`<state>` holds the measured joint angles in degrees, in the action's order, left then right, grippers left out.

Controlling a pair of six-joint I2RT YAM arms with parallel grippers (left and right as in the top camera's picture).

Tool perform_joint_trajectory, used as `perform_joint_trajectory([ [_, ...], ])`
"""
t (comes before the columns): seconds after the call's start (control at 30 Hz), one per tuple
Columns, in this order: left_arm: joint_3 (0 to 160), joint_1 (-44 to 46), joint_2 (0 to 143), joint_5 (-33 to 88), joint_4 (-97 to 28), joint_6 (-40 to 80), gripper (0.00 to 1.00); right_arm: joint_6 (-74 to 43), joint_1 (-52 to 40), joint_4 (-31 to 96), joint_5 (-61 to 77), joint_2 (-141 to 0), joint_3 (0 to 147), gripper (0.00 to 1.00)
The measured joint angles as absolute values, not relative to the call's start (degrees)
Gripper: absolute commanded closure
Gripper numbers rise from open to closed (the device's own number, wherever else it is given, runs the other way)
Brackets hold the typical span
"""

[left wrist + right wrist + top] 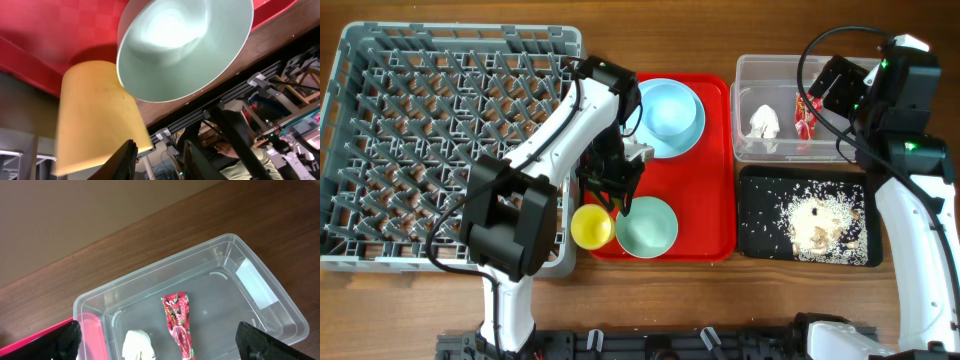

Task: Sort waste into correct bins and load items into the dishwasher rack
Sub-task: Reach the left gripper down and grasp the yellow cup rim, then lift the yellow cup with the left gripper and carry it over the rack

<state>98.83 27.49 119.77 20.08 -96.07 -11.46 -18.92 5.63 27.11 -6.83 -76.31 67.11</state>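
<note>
- Yellow cup [592,226] stands at the red tray's [715,215] near-left corner, just beside the pale green bowl [647,226]; the light blue bowl [670,115] sits at the tray's far side.
- Left gripper [618,205] hangs low over the tray between cup and green bowl, fingers spread with nothing between them. In the wrist view one finger [126,159] is right by the cup's wall.
- Right gripper [817,98] hovers above the clear tub [745,70], fingers wide apart and empty. The crumpled napkin [763,122] and red wrapper [804,115] lie inside the tub, and the rice scraps [815,220] are on the black tray [755,240].
- Likely risk: cup and green bowl stand so close that a finger coming down between them could nudge the bowl or tip the cup over the tray's low rim onto the table.
- A light plastic cup pinched by its thin wall may also twist or slip during the lift.
- Room to move: the dishwasher rack [360,250] lies just left of the tray, with no dish visible among its pegs. Its raised wall must be cleared on the way over.
- The left arm's own links cross above the rack's right edge, which narrows the approach there.
- I see no spoon or fork.
</note>
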Motion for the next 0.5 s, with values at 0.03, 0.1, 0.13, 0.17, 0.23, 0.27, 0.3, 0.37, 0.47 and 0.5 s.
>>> perform_joint_trajectory([
  [0.03, 98.8, 27.5, 119.8, 20.1, -96.1, -11.2, 0.70, -18.9, 5.6, 27.1, -6.8, -76.3, 67.1, 0.00],
  [0.1, 98.8, 27.5, 119.8, 20.1, -96.1, -9.9, 0.71, -18.9, 5.6, 27.1, -6.8, -76.3, 67.1, 0.00],
  [0.13, 98.8, 27.5, 119.8, 20.0, -96.1, -9.4, 0.73, -18.9, 5.6, 27.1, -6.8, -76.3, 67.1, 0.00],
  [0.17, 98.8, 27.5, 119.8, 19.9, -96.0, -8.6, 0.73, -18.9, 5.6, 27.1, -6.8, -76.3, 67.1, 0.00],
  [0.23, 98.8, 27.5, 119.8, 19.0, -95.1, -6.7, 0.78, -18.9, 5.6, 27.1, -6.8, -76.3, 67.1, 0.00],
  [0.27, 98.8, 27.5, 119.8, 18.3, -94.5, -5.2, 0.80, -18.9, 5.6, 27.1, -6.8, -76.3, 67.1, 0.00],
  [0.3, 98.8, 27.5, 119.8, 17.5, -94.1, -4.2, 0.80, -18.9, 5.6, 27.1, -6.8, -76.3, 67.1, 0.00],
  [0.37, 98.8, 27.5, 119.7, 14.9, -91.6, -0.9, 0.79, -18.9, 5.6, 27.1, -6.8, -76.3, 67.1, 0.00],
  [0.47, 98.5, 27.5, 118.2, 12.0, -87.3, 4.8, 0.72, -18.9, 5.6, 27.1, -6.8, -76.3, 67.1, 0.00],
  [0.5, 98.5, 27.6, 116.5, 11.4, -87.2, 6.5, 0.72, -18.9, 5.6, 27.1, -6.8, -76.3, 67.1, 0.00],
])
